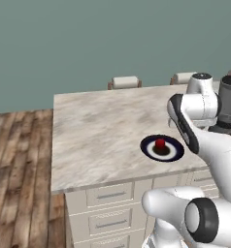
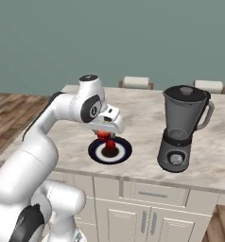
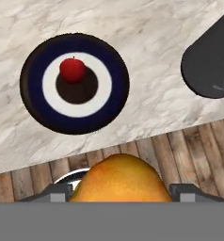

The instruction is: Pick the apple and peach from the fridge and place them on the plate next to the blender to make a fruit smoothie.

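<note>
Both base views look down across the island [image 1: 98, 126] at the plate [image 1: 149, 150]; hand view looks straight down, close.

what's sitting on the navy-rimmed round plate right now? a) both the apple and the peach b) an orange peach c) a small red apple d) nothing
c: the small round red apple sits alone on the dark navy-rimmed white-centred plate, while the round orange peach is between the claw's fingers, not yet over the plate.

A plain teal wall [image 1: 88, 38] is seen behind a marble-topped island [image 1: 98, 131] fitted with cream drawers [image 1: 110, 196]. Wooden plank flooring [image 1: 15, 169] is laid beside it, and pale chair backs [image 1: 124, 81] are set along its far edge.
</note>
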### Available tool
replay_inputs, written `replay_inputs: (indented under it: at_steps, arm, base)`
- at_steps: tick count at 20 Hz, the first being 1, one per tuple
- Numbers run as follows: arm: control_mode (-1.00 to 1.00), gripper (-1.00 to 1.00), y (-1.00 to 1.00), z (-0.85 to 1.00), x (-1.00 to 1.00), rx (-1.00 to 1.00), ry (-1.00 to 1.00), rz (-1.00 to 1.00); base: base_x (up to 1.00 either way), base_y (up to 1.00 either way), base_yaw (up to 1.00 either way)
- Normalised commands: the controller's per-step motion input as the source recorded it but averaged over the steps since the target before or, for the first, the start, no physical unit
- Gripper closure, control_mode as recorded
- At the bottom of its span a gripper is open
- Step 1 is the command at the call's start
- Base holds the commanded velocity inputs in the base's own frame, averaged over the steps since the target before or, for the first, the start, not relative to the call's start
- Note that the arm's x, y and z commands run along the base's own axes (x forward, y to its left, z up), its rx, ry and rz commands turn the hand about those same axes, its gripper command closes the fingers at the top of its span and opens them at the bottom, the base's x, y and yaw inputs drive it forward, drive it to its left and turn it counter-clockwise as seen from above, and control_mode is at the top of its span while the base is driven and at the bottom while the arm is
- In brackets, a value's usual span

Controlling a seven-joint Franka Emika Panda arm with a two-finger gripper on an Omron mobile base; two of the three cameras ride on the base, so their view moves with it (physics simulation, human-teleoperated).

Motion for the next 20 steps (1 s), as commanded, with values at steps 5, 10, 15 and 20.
replay_inputs:
  at_steps: [5,10,15,20]
  arm:
    - [-1.00,1.00,-0.16,-0.80,0.32,0.19,0.08,0.00]
    - [-1.00,1.00,0.00,-0.71,0.40,0.09,0.00,0.03]
    - [-1.00,1.00,0.00,-0.70,0.51,0.00,0.00,0.03]
    - [-1.00,1.00,0.00,-0.58,0.56,0.00,0.00,0.01]
  base:
    - [0.00,0.00,0.00]
    - [0.00,0.00,0.00]
    - [0.00,0.00,0.00]
    - [0.00,0.00,0.00]
